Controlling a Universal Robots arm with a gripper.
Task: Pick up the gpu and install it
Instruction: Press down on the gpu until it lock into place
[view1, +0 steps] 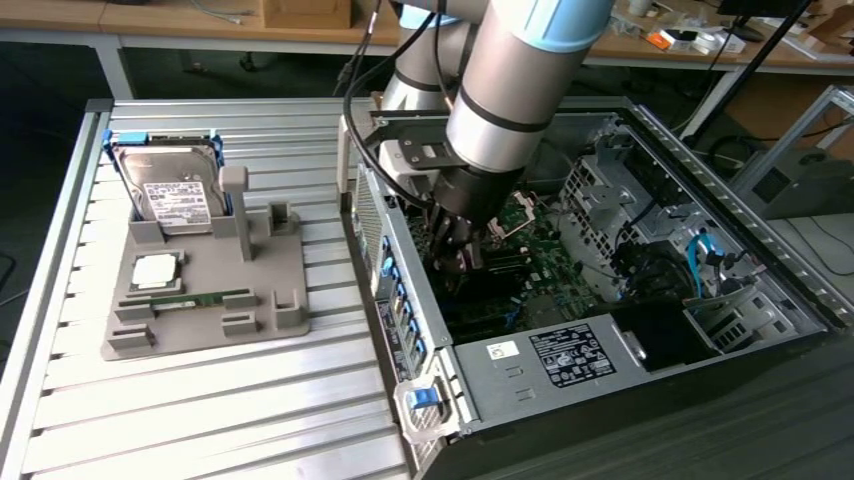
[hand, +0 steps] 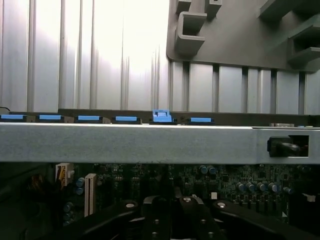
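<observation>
Inside the open computer case (view1: 587, 300), the gripper (view1: 454, 262) is reaching down toward the motherboard (view1: 534, 250), close to the case wall on the exterior view's left. Its fingers are sitting together, pressed shut. A thin dark shape is showing just below them in the exterior view, but the arm's shadow and the clutter of the board are making it hard to read, so whether that is the gpu cannot be told, but it is not being held. The arm's wide silver forearm (view1: 514, 80) is covering much of the case interior behind it.

Seen from the wrist, the dark fingers are sitting low over the motherboard, their bases cut off by the frame edge. A grey metal case rail (hand: 125, 142) is crossing in front, with a row of blue clips (hand: 161, 117) lying along it.

Outside the case, a grey holder tray (view1: 200, 290) is resting on the slatted metal table (view1: 200, 420). A silver hard drive (view1: 174, 190) is leaning upright at its far end, and a narrow green memory stick (view1: 187, 298) is lying flat near its front.
</observation>
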